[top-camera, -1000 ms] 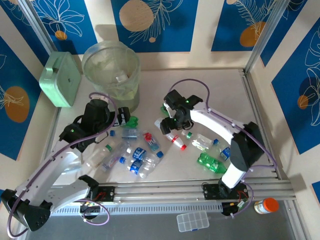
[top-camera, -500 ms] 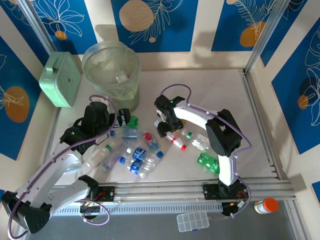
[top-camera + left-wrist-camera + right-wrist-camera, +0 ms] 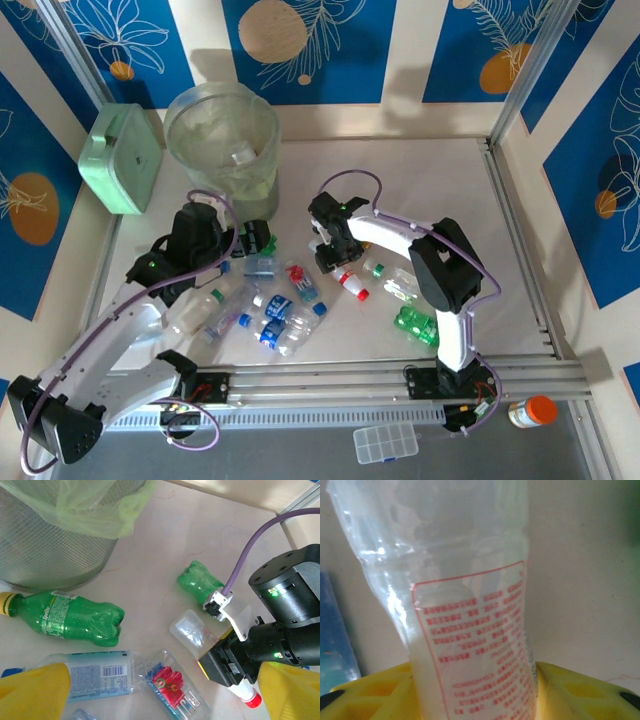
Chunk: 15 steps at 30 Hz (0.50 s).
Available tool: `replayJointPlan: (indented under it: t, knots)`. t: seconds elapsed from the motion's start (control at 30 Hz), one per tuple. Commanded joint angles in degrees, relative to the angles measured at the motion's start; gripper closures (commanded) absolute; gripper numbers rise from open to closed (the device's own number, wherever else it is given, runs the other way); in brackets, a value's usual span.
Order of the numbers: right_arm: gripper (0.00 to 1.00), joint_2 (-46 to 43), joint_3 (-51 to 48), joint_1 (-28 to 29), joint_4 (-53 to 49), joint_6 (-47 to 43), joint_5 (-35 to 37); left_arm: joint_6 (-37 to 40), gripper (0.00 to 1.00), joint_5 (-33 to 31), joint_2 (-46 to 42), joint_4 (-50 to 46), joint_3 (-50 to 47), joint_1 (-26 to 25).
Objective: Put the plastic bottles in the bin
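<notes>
Right gripper (image 3: 337, 264) sits low on the table (image 3: 450, 180) mid-scene, jaws closed onto a clear bottle (image 3: 475, 645) with red print and a red cap. In the right wrist view the bottle body is pinched between the two yellow fingers (image 3: 585, 695) and touches both. Left wrist view agrees: black claw clamped across that bottle around its middle, red cap poking out below. The bottle looks to be lying on the tabletop; can't tell if it is lifted at all. Left gripper (image 3: 252, 238) is spread wide with nothing between its fingers, hovering over the pile just in front of the bin (image 3: 222, 140). Bin stands at the far left of the table, bag liner (image 3: 95, 505) hanging over its rim, something pale inside, too unclear to name. Under the left claw: green Sprite bottle (image 3: 75, 617) with yellow cap on its side just beside the bin's base, blue-label bottle (image 3: 95, 672) and red-label bottle (image 3: 172, 687) nearer the camera, small green bottle (image 3: 200, 580) lying apart toward the right gripper. Loose bottles (image 3: 270, 315) lie scattered on the table between the two arms, with another green bottle (image 3: 415, 325) by the right arm's lower link. Mint green box (image 3: 120, 158) leans left of the bin. Orange-capped jar (image 3: 530, 410) and a clear compartment case (image 3: 387, 440) sit at the near edge, in front of the arm bases.
</notes>
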Motion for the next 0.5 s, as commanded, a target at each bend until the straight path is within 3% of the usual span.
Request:
replayJointPlan:
  t: [0.0, 0.27, 0.47]
  knots:
    - [0.5, -1.8, -2.6, -0.2, 1.2, 0.0, -0.2, -1.2, 0.04, 2.9, 0.3, 1.7, -0.6, 1.3]
    - [0.51, -13.6, -7.3, -0.1, 2.6, 0.1, -0.4, -0.7, 0.03, 11.6, 1.0, 6.4, -2.0, 2.6]
    - [0.51, -27.1, -11.5, 0.2, 5.7, 0.8, -5.7, 1.0, 0.02, 16.1, -0.4, 8.8, -1.9, 2.5]
